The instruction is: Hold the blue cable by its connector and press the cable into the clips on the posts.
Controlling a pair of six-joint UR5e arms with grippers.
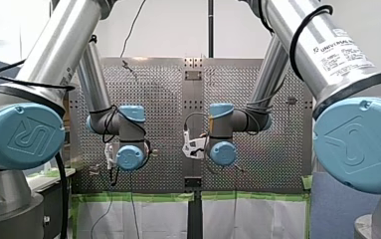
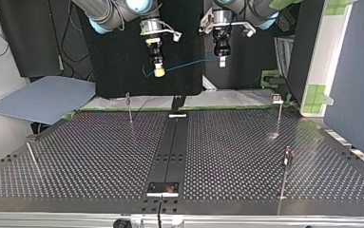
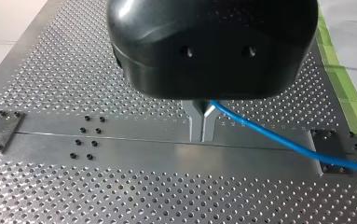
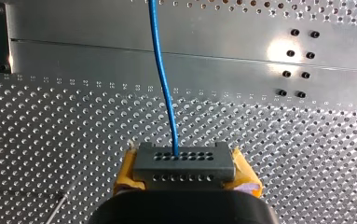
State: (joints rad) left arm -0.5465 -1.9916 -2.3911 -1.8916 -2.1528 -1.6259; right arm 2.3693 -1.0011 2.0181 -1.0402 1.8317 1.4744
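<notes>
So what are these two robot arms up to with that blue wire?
They are holding a blue cable stretched between them, in the air above the perforated table. My right hand, with yellow pads, grips the grey connector at the cable's end. My left hand pinches the cable itself between its metal fingers. Thin posts with clips stand on the table below, and the cable is not in any of them yet.

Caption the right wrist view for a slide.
My right gripper, yellow-padded, clamps the grey connector; the blue cable runs ahead from it above the perforated table.
</notes>
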